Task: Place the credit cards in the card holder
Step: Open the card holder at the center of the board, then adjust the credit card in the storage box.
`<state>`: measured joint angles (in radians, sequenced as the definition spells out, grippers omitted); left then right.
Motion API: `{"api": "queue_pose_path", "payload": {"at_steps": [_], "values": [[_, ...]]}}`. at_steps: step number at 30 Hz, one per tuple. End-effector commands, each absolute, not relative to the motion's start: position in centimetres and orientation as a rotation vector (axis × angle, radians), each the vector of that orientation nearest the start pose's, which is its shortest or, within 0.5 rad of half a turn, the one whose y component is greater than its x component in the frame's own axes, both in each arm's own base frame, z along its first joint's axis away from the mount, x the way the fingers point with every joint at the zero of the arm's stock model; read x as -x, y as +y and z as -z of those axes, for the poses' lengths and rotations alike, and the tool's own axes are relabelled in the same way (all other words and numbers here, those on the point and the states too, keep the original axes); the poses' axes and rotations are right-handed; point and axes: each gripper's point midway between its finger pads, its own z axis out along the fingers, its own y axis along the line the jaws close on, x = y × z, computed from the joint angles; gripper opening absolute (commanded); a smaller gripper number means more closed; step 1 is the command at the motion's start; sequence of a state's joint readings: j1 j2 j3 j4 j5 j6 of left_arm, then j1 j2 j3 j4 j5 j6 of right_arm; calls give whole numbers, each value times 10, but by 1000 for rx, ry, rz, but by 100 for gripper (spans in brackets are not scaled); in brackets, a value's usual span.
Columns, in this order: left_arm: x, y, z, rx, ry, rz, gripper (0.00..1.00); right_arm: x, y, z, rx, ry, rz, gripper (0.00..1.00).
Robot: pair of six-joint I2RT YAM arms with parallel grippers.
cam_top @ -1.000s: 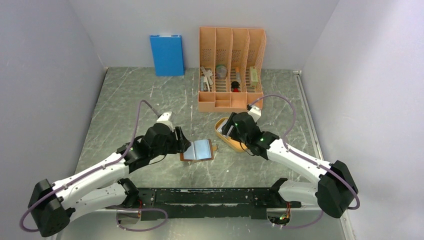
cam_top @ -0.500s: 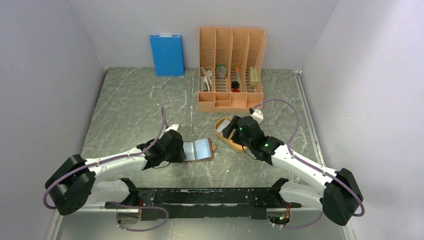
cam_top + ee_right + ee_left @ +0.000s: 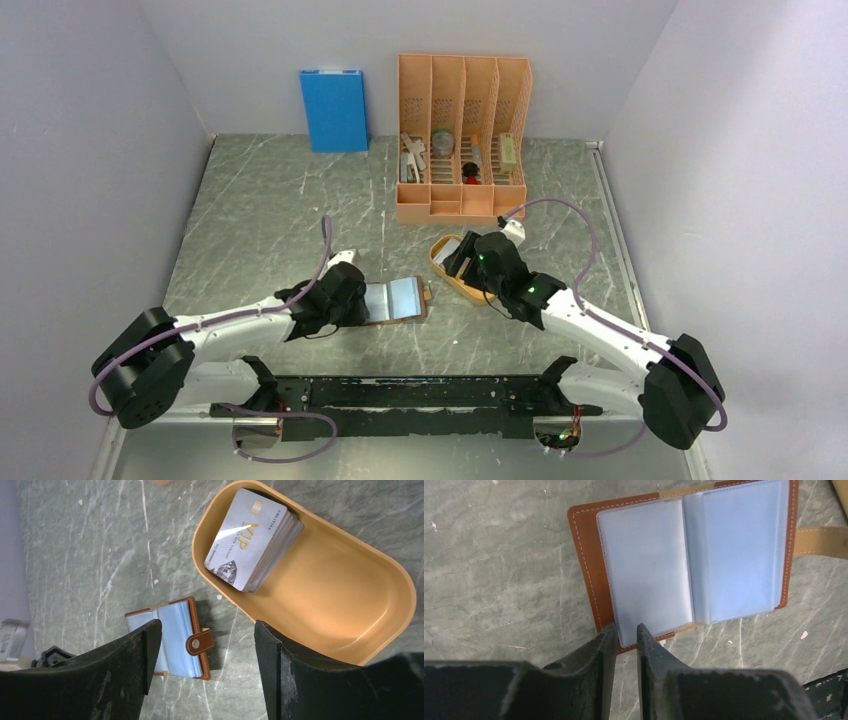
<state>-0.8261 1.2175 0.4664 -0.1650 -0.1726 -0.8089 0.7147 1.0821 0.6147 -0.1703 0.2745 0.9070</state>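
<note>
The brown card holder point(image 3: 400, 298) lies open on the table with its bluish clear sleeves point(image 3: 689, 560) facing up and its snap tab point(image 3: 199, 642) pointing right. My left gripper point(image 3: 625, 630) is closed to a thin gap. Its fingertips point(image 3: 610, 632) rest on the holder's near left corner, and nothing is visibly clamped between them. A stack of silvery credit cards point(image 3: 247, 540) leans in the left end of an orange oval tray point(image 3: 350, 625). My right gripper point(image 3: 206, 630) hovers open over the left end of the tray, with nothing between its fingers.
A tall orange desk organizer point(image 3: 462, 135) with small items stands behind the tray. A blue box point(image 3: 334, 108) leans on the back wall. White walls close in the table on three sides.
The left arm has stretched out lower, and its jaws have narrowed at the holder's left edge. The right gripper has shifted slightly over the tray. Little has moved in the last half second.
</note>
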Motion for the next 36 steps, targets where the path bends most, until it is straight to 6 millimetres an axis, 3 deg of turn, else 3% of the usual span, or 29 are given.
{"api": "queue_pose_path", "payload": {"at_steps": [1,12,21,36], "values": [[-196,-208,-36,61,2485,507,28,-267,193,-114,-458,2223,-561,72],[-200,-218,-85,47,2400,616,35,-291,193,-92,-621,2234,-656,69],[-200,-233,-104,14,2368,719,37,-303,192,-67,-670,2280,-601,65],[-204,-248,-98,-6,2385,757,38,-313,190,-37,-707,2330,-551,56]]}}
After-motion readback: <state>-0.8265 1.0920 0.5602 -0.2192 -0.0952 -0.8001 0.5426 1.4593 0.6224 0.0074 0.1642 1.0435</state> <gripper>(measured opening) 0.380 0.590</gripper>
